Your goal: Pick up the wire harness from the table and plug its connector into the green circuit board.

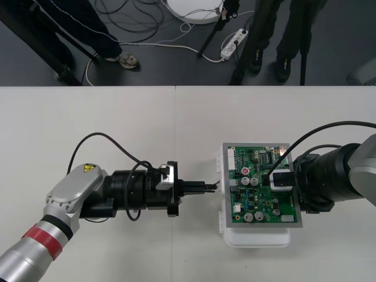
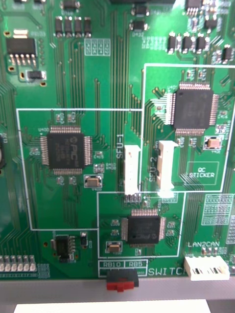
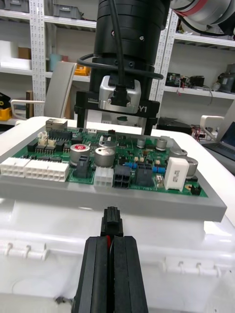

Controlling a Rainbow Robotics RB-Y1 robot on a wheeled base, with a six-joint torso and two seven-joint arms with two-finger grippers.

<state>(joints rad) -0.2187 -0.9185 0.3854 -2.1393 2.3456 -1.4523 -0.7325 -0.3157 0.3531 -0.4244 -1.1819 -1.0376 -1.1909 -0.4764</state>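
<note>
The left hand [image 1: 208, 188], clenched on the black plug [image 3: 111, 221] of the wire harness [image 1: 217, 184], is positioned just beside the green circuit board [image 1: 258, 202], over which the right hand [image 1: 281, 179] hovers, released.

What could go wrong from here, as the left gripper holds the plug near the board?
1. The plug, pinched in the left gripper, seems level with the edge of the green circuit board, below its black sockets; pushed straight ahead, it may hit the edge.
2. The right gripper hangs over the board beyond those sockets, so the two grippers might collide.
</note>
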